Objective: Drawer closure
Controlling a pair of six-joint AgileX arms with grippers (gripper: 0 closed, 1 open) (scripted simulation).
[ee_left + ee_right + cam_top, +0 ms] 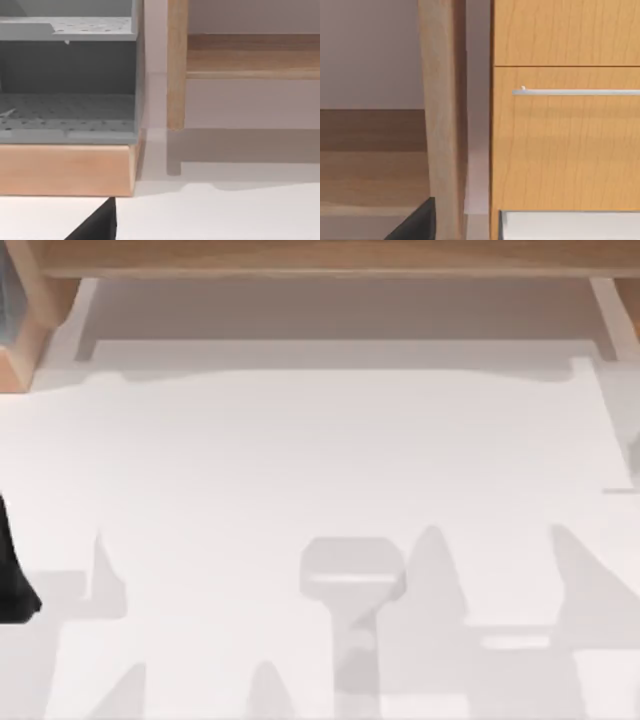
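In the right wrist view, a wooden drawer front [565, 145] carries a silver bar handle [575, 92] and sits level with the wooden panel above it. The white inside of an open lower drawer shows just beneath that front. A black wedge of the right arm's gripper body [417, 224] pokes in, well short of the handle. A black wedge of the left arm's gripper body [97, 226] shows in the left wrist view, in front of a grey perforated shelf unit [65, 110] on a wooden base [65, 170]. A black part of the left arm [12, 575] sits at the table's left edge.
A white tabletop [320, 500] spreads below the camera, crossed by arm shadows. A wooden frame [320, 255] runs along the back, with a wooden upright post [442, 115] beside the drawer cabinet and a matching post [176, 65] beside the grey shelves.
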